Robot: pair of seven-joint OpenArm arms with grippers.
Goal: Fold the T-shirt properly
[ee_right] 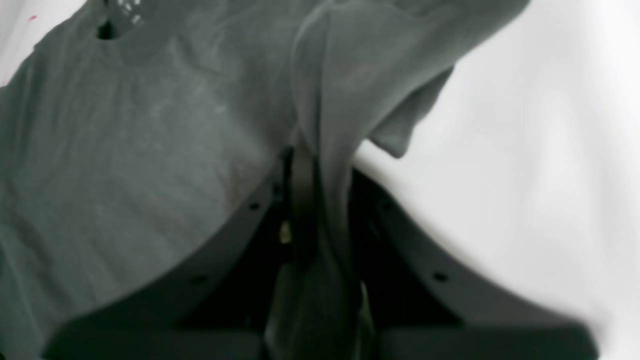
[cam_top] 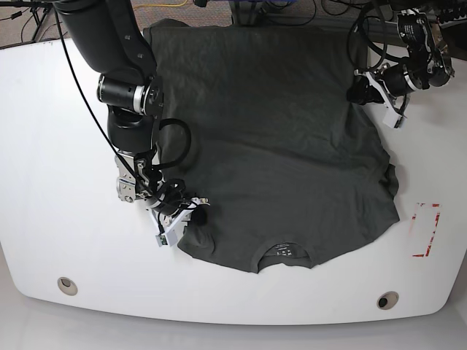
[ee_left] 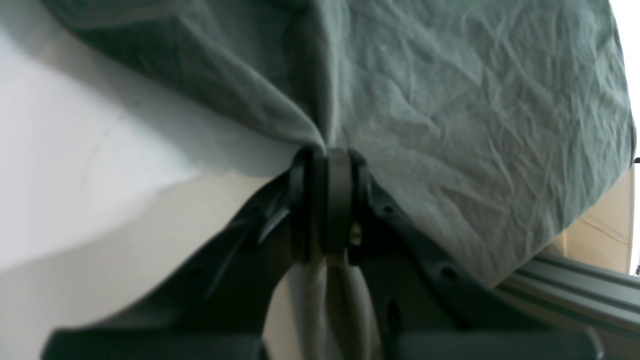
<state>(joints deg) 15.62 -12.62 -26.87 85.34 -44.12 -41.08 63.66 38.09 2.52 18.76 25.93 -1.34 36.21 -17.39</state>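
Note:
The dark charcoal T-shirt [cam_top: 277, 138] lies spread on the white table [cam_top: 51, 160], its collar [cam_top: 286, 251] toward the front edge. My right gripper [cam_top: 195, 214] sits at the shirt's front-left sleeve corner. In the right wrist view that gripper [ee_right: 305, 160] is shut, with a fold of grey cloth [ee_right: 340, 100] running down between its fingers. My left gripper [cam_top: 357, 91] is at the shirt's far right edge. The left wrist view shows this gripper [ee_left: 332, 152] shut on a pinch of fabric [ee_left: 450, 100], which is drawn into creases at the jaws.
A red-outlined rectangle [cam_top: 425, 230] is marked on the table right of the shirt. Two round holes [cam_top: 67, 284] [cam_top: 387, 300] sit near the front edge. Cables lie along the back. An aluminium rail [ee_left: 575, 295] runs beside the table edge.

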